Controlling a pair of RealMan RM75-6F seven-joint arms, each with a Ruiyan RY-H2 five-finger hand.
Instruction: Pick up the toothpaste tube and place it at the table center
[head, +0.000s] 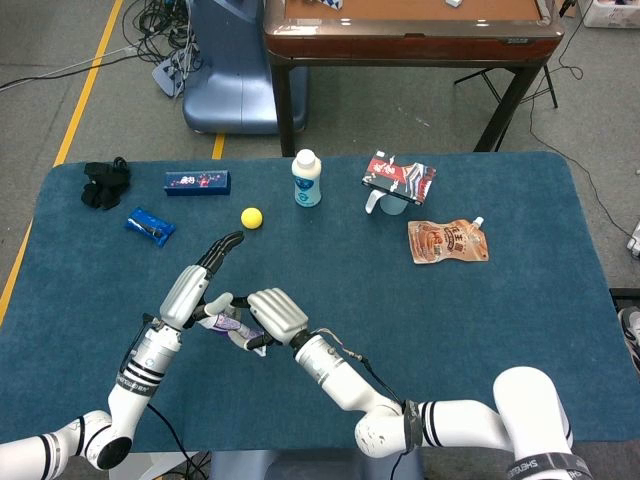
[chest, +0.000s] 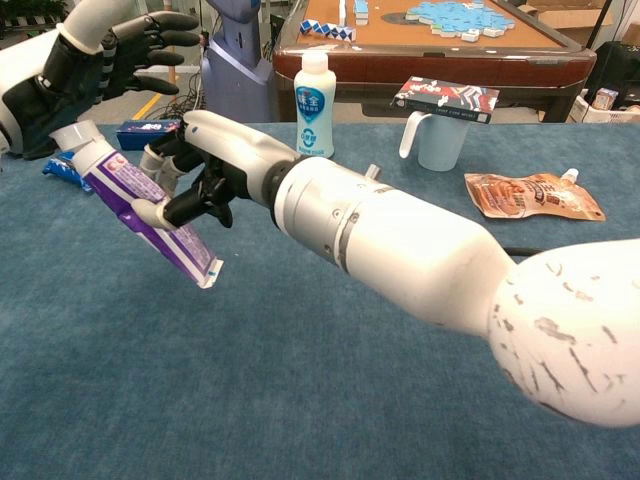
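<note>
The toothpaste tube (chest: 140, 205) is white and purple, with a white cap pointing up and left. My right hand (chest: 195, 165) grips its middle and holds it tilted above the blue table (chest: 300, 400). In the head view the tube (head: 228, 322) shows at the table's left front, partly hidden under my right hand (head: 275, 312). My left hand (chest: 100, 50) is just left of the cap end with its fingers spread and nothing in it. In the head view the left hand (head: 195, 285) lies close beside the tube; whether it touches the tube I cannot tell.
At the back stand a white bottle (head: 307, 178), a yellow ball (head: 251, 217), a blue box (head: 197, 181), a blue wrapper (head: 149, 226) and a black bundle (head: 104, 184). A mug (head: 385, 203) under a book (head: 399, 177) and an orange pouch (head: 447, 241) lie to the right.
</note>
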